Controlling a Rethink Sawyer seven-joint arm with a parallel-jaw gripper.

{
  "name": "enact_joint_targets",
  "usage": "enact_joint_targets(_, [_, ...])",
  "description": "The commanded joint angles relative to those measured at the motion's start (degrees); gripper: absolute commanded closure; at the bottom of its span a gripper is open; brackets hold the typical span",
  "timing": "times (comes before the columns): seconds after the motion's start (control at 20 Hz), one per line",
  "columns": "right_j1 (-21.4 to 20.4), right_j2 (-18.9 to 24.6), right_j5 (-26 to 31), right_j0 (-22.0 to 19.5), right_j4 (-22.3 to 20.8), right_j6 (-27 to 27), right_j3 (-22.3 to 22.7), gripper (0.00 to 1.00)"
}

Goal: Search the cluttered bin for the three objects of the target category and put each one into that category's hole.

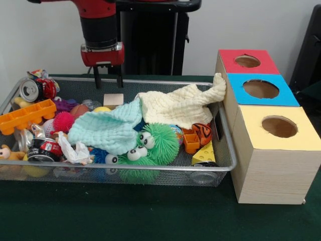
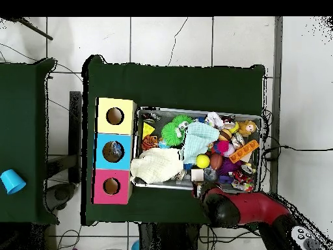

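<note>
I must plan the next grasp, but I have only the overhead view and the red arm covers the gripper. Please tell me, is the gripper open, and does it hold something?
Observer: The gripper is open and holds nothing.
Operator: Thank you. Where is it in relation to the bin?
Observer: It hangs over the far rim of the wire bin, with a small wooden block below it, not touching.
Operator: And does the cream cloth lie flat?
Observer: No. One corner of the cream cloth rises above the rim and leans against the side wall of the boxes.
</note>
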Motion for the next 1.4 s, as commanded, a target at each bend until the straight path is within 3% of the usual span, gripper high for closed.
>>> enact_joint_targets(0.05, [-1.13,-0.71,1.77,2.53,-0.15,2.42,-4.44,0.0])
enact_joint_targets(1.4, [2.7,-0.46,-0.76,2.16,-4.27,-1.0,-7.2,0.0])
